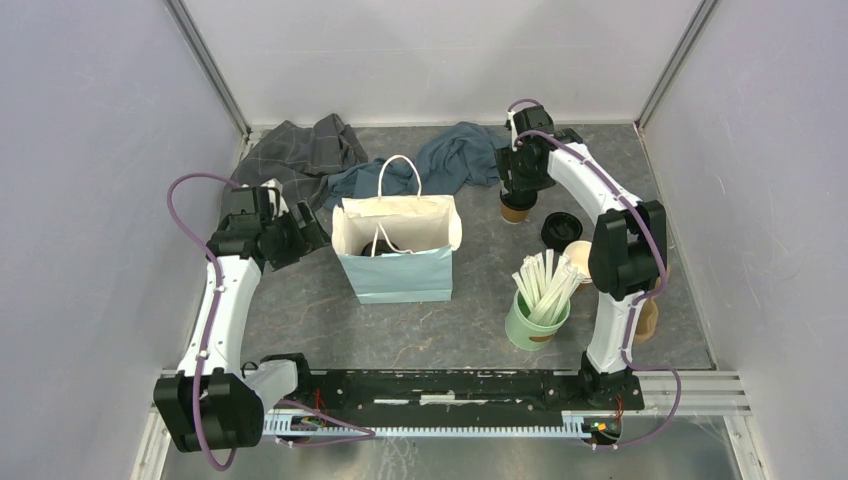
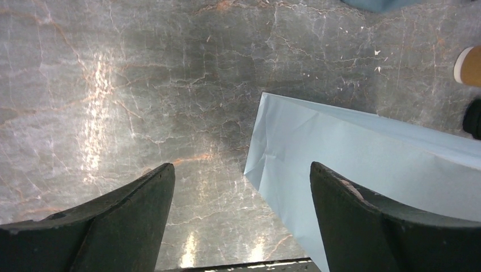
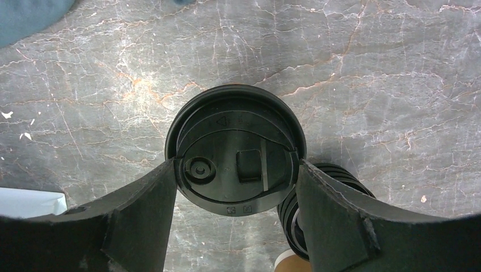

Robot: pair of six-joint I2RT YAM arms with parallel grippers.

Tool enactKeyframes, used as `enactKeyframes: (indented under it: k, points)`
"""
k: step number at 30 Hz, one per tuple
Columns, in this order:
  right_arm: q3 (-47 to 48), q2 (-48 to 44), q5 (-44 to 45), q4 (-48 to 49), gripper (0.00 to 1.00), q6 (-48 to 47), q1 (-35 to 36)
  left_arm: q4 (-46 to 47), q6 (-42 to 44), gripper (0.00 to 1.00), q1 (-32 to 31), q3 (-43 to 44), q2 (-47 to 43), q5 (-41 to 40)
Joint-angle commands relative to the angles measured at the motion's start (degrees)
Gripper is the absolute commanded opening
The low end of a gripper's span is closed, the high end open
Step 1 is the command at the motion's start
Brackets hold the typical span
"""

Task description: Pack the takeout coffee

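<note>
The right fingers (image 3: 130, 221) press against either side of the takeout coffee (image 3: 235, 150), apparently gripping the cup by the sides of its black lid. The cup is toward the back of the bench (image 3: 368, 68), right of the open paper bag (image 1: 395, 265). The left fingers (image 2: 113, 226) gape wide and empty beside the bag's corner, probably placed to steady it.

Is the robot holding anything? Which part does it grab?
The right gripper pinches the lidded coffee cup by the sides of its black lid. The left gripper holds nothing.
</note>
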Motion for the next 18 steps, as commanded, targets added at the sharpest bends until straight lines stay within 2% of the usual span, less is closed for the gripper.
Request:
enactKeyframes:
  k: [1, 4, 8, 13, 16, 18]
  points:
    - [1.6, -3.2, 0.1, 0.2, 0.55, -0.9, -0.2, -1.8, -7.9, 0.96, -0.2, 0.3, -1.1, -2.7]
    - [0.2, -6.9, 0.4, 0.4, 0.44, -2.2, -0.1, -3.1, -14.2, 0.98, -0.2, 1.9, -2.1, -4.6]
    - [-3.2, -14.8, 0.0, 1.7, 0.24, -3.4, -0.2, -8.4, -19.9, 1.0, -0.2, 10.7, -1.8, -7.4]
    - [-16.5, -30.3, -2.7, 10.5, 0.0, -1.9, -0.2, -16.2, -19.4, 1.0, -0.1, 25.6, -0.3, -7.4]
    - [-24.4, -40.1, -6.1, 17.2, 0.0, -0.7, -0.3, -21.0, -15.2, 1.0, 0.0, 33.8, 0.6, -5.8]
    - [-27.9, -45.2, -9.4, 20.7, 0.0, 0.1, -0.4, -20.5, -12.0, 0.96, 0.0, 35.4, 0.6, 3.6]
